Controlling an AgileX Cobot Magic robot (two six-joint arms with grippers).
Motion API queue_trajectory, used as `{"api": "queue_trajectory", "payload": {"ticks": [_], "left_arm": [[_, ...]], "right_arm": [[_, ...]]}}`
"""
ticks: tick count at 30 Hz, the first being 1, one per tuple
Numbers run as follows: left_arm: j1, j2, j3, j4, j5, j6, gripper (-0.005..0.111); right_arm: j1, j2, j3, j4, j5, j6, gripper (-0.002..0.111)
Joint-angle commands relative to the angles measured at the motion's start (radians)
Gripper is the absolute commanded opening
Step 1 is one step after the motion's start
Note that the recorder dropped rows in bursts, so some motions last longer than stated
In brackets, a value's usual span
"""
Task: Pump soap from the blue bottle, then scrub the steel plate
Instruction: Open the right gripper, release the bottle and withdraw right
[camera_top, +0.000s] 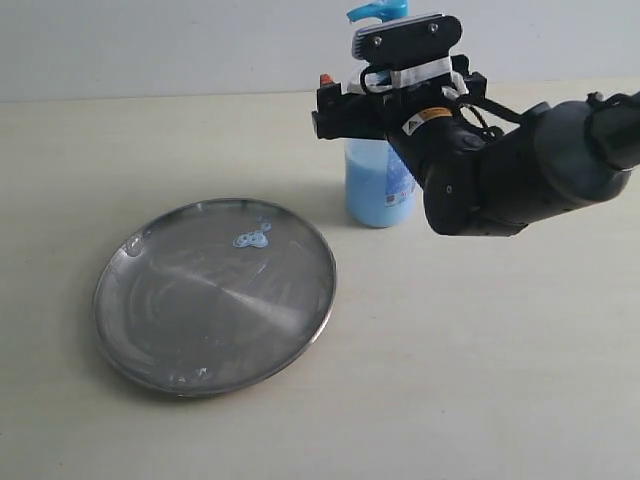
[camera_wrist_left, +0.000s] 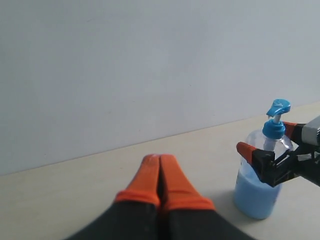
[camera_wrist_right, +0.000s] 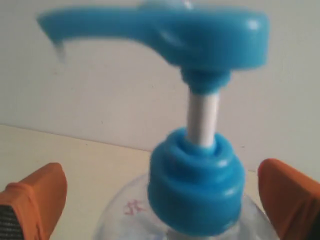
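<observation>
The blue bottle (camera_top: 379, 192) stands upright on the table just right of the steel plate (camera_top: 180, 320). Its pump head (camera_wrist_right: 165, 30) is raised above the blue collar (camera_wrist_right: 197, 175). Small blue soap blobs (camera_top: 252, 237) lie on the plate near its far rim. My right gripper (camera_top: 385, 95) is open and straddles the bottle's neck, with orange fingertips (camera_wrist_right: 37, 195) apart from it on both sides. In the left wrist view my left gripper (camera_wrist_left: 159, 161) is shut with nothing in it, well short of the bottle (camera_wrist_left: 257, 192). The exterior view does not show it.
The right arm (camera_top: 510, 170) reaches in from the right, over the table to the right of the bottle. A pale wall (camera_top: 150, 40) runs along the table's far edge. Bare tabletop (camera_top: 480, 370) lies in front of and to the right of the plate.
</observation>
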Motion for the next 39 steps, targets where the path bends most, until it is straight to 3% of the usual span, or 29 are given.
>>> {"api": "queue_trajectory", "payload": {"ticks": [1, 13, 19, 29, 31, 35, 39], "left_arm": [[-0.007, -0.003, 0.005, -0.010, -0.017, -0.002, 0.000], [-0.007, -0.003, 0.005, -0.010, -0.017, -0.002, 0.000], [-0.007, -0.003, 0.005, -0.010, -0.017, -0.002, 0.000], [-0.007, -0.003, 0.052, -0.012, -0.061, -0.002, 0.000], [-0.007, -0.003, 0.077, -0.012, -0.083, -0.002, 0.000], [-0.007, -0.003, 0.129, -0.012, -0.144, -0.002, 0.000], [-0.007, -0.003, 0.189, -0.012, -0.225, -0.002, 0.000]], "right_arm": [[0.001, -0.077, -0.007, -0.020, 0.057, -0.027, 0.105], [0.001, -0.204, -0.007, -0.003, 0.307, -0.117, 0.105], [0.001, -0.291, -0.007, 0.267, 0.411, -0.374, 0.105], [0.001, -0.486, -0.007, 0.351, 0.805, -0.458, 0.105], [0.001, -0.518, -0.007, 0.351, 0.891, -0.458, 0.101], [0.001, -0.563, -0.007, 0.269, 1.112, -0.423, 0.071], [0.001, -0.600, -0.007, -0.166, 1.347, -0.109, 0.046]]}}
